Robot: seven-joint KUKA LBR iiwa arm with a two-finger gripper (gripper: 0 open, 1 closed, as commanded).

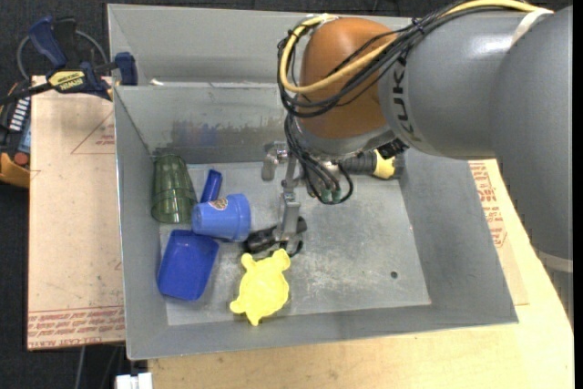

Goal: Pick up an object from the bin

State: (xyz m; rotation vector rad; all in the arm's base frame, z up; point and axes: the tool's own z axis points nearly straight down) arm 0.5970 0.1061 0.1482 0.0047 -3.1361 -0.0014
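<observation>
Five little things are bunched in one half of the grey bin: a see-through green cup, a blue toy can, a blue scoop, a flat yellow toy and a small black piece. End effector is down low, right at the yellow toy's top edge, black piece just beside it. Honestly can't tell if it's wide or narrow.

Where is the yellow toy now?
In the camera view, the yellow toy lies near the bin's front wall, just below the tool, right of the blue scoop.
</observation>
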